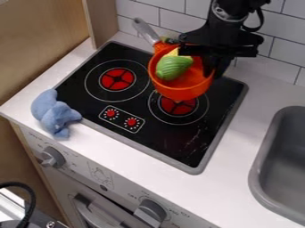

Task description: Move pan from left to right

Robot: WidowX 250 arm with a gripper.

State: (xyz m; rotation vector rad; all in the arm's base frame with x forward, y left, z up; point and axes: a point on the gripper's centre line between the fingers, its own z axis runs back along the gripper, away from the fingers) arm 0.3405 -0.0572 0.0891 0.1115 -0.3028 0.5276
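Evidently, the black fingers [222, 67] are closed on the right-hand rim of the orange saucepan [179, 91], one inside the wall and one outside it. By this rim pinch the pan can be carried without its contents being gripped, and the grey handle [145, 31] is left free, pointed away toward the tiled wall [177, 20]. The saucepan is hung just beside and to the left of the fingers, partly over the right burner [179, 107]; it appears to be lifted, though contact with the black stovetop [196, 147] cannot be ruled out. Within it a green ribbed toy vegetable [173, 67] and a yellow piece [173, 52] are cradled, the deep wall presumably being relied on to keep them in. Farther out, the left burner [117, 79] is left uncovered, and a blue soft toy [52, 112] is laid on the white desk [119, 152] by the stovetop's edge.
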